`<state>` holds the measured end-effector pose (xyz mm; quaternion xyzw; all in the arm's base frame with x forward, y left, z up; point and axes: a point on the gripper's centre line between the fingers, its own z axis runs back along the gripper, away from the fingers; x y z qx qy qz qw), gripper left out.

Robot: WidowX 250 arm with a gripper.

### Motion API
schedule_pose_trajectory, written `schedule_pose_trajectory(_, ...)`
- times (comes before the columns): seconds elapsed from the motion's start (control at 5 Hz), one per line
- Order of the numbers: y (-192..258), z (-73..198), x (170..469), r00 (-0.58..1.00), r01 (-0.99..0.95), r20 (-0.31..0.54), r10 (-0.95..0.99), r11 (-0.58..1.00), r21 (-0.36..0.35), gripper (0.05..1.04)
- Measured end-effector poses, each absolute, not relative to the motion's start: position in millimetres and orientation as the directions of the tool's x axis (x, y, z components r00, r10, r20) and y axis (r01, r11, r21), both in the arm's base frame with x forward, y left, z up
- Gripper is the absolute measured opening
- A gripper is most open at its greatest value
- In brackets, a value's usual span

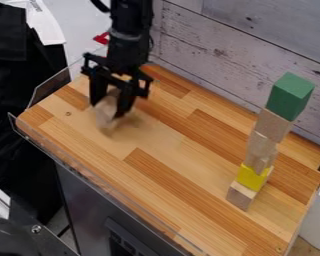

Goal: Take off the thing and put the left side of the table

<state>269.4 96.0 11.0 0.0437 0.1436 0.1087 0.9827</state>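
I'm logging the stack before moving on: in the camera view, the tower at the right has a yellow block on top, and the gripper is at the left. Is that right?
Not quite: the camera view shows a green block on top of the tower; the gripper is indeed at the left.

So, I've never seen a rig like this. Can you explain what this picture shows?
The black machine at the upper left is a robot arm. Hanging from it is a two-finger gripper, which works like a simple pinching hand. It seems to be holding a pale wooden piece, whose exact shape I can't make out.

There is one picture, taken by a fixed camera looking down at a slant on the wooden table.

Towards the right stands a tower: a wooden block at the bottom, a yellow block on it, then more plain wood, and a green block on top.
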Motion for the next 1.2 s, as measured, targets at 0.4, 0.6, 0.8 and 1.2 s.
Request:
schedule_pose_trajectory(0.4,84,-6,271,0.935,-0.152,-0.305,0.180,0.982,0.112,0.648)
schedule_pose_trajectory(0.6,78,-9,269,0.928,-0.176,-0.326,0.180,0.984,0.042,0.936)
schedule_pose_trajectory(0.8,79,33,279,0.952,-0.238,-0.218,0.216,0.968,-0.081,1.004)
schedule_pose_trajectory(1.2,78,127,295,0.981,-0.194,-0.021,0.193,0.978,-0.075,1.000)
